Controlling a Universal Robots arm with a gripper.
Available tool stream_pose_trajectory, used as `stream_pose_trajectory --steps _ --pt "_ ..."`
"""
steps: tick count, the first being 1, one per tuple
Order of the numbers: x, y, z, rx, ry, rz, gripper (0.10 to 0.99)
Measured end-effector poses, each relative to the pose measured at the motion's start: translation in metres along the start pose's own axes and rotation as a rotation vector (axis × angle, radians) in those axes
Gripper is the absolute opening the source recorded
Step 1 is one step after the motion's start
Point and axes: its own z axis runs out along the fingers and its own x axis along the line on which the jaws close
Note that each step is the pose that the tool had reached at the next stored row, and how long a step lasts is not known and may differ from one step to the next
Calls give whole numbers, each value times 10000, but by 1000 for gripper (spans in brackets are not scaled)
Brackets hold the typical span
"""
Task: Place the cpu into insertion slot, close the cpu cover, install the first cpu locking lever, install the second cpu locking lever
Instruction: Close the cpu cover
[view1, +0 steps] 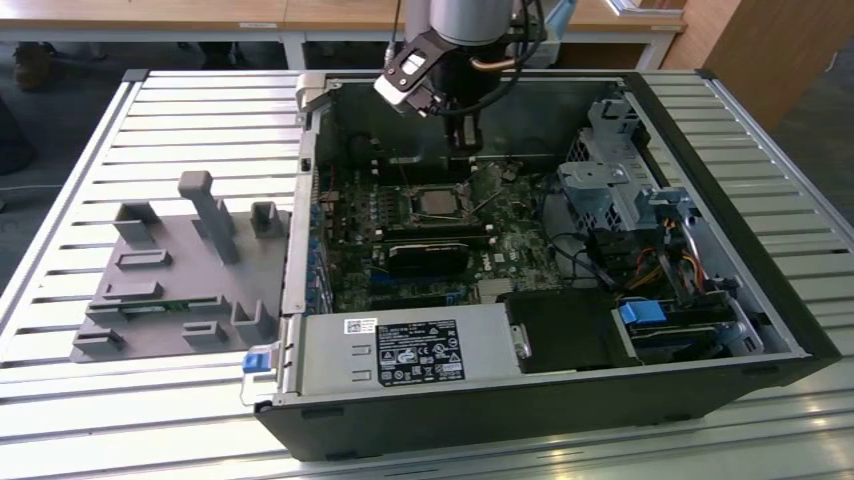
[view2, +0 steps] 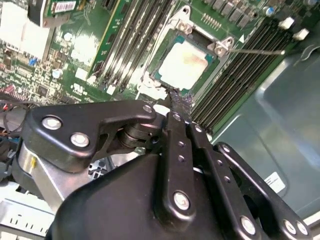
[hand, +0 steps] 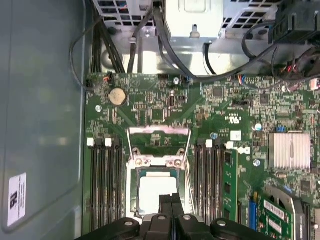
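within insertion slot (hand: 133, 190), cpu (hand: 155, 190) pale silver square, lying flat; jaws pressed together at its edge.

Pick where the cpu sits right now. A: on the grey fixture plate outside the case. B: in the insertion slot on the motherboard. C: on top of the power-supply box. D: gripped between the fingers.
B: in the second wrist view the cpu lies flat inside the insertion slot, with the gripper poised at the slot's edge.

arm (view1: 461, 18): vertical; hand (view1: 463, 143): pointing down; fingers (hand: 165, 204): pressed together
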Motion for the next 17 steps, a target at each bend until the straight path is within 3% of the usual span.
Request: stream_pose_trajectory --steps 8,17 --pt "6 150 13 10 0 -1 118" --pt "25 229 56 18 0 -11 118"
